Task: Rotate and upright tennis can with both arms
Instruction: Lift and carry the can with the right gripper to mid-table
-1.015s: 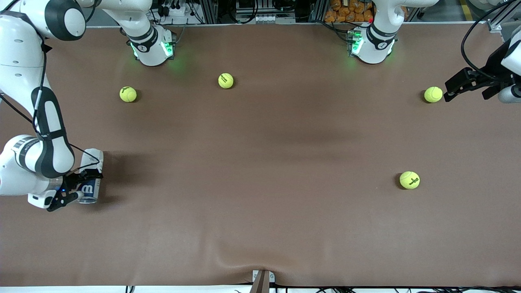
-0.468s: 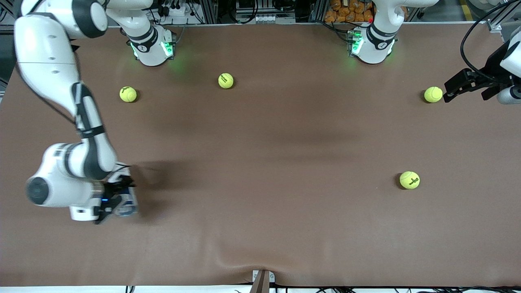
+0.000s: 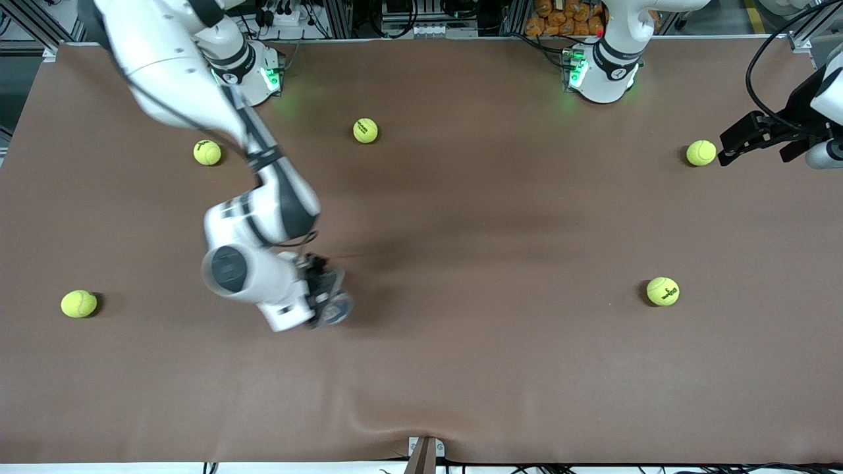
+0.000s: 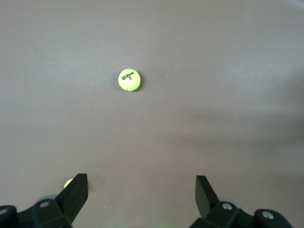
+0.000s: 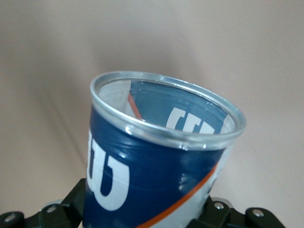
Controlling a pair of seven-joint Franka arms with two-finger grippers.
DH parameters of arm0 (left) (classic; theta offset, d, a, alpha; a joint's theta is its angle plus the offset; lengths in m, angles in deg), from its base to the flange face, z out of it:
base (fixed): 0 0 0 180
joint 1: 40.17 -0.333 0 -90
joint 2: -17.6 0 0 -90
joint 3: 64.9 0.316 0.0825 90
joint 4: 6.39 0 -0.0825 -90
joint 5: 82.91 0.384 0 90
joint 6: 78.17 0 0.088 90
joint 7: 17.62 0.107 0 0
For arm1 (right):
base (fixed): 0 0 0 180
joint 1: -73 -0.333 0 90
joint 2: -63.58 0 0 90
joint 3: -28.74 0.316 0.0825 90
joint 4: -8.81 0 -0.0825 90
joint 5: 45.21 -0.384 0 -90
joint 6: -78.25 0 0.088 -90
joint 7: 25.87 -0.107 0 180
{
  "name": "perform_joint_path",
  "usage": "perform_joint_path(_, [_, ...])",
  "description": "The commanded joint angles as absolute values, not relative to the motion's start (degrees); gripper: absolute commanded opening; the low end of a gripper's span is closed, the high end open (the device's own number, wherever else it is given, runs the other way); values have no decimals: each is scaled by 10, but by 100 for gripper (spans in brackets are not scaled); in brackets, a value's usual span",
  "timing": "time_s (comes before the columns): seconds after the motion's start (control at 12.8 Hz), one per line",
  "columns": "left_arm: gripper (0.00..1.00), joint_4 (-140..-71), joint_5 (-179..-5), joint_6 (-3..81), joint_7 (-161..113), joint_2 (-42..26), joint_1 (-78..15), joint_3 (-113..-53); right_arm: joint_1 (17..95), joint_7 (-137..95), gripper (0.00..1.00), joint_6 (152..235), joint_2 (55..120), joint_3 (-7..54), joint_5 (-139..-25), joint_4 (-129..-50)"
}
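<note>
The tennis can (image 5: 156, 156), dark blue and white with a clear rim and an open mouth, sits between the fingers of my right gripper (image 5: 142, 209), which is shut on its body. In the front view the right gripper (image 3: 324, 295) carries the can (image 3: 336, 307) above the brown cloth, between the right arm's end and the table's middle. My left gripper (image 3: 724, 153) waits open and empty at the left arm's end, its fingertips high above the table. In the left wrist view the left gripper (image 4: 141, 190) has nothing between its spread fingers (image 4: 76, 190).
Several yellow-green tennis balls lie scattered on the brown table cloth (image 3: 461, 368): one (image 3: 79, 303) at the right arm's end, two (image 3: 207, 152) (image 3: 365, 130) near the right arm's base, two (image 3: 662, 291) toward the left arm's end. The left wrist view shows a ball (image 4: 129, 80).
My right arm has swung from the right arm's end of the table toward the middle, carrying the can along. A ball it had covered now shows. The left arm has not moved.
</note>
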State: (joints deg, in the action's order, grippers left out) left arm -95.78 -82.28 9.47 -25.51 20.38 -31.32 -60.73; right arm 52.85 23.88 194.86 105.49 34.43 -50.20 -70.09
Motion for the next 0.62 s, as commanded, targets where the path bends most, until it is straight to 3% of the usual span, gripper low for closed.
perform_joint_path(0.0, [100, -959, -830, 96, -241, 206, -322, -609, 473, 251, 91, 1982, 1042, 340, -483, -733])
perform_joint_path(0.31, [100, -961, -830, 96, -234, 206, -330, -609, 377, 246, 98, 2077, 1046, 337, -420, -751])
perform_joint_path(0.55, [100, -965, -830, 96, -233, 206, -333, -609, 371, 243, 98, 2110, 1050, 337, -390, -779])
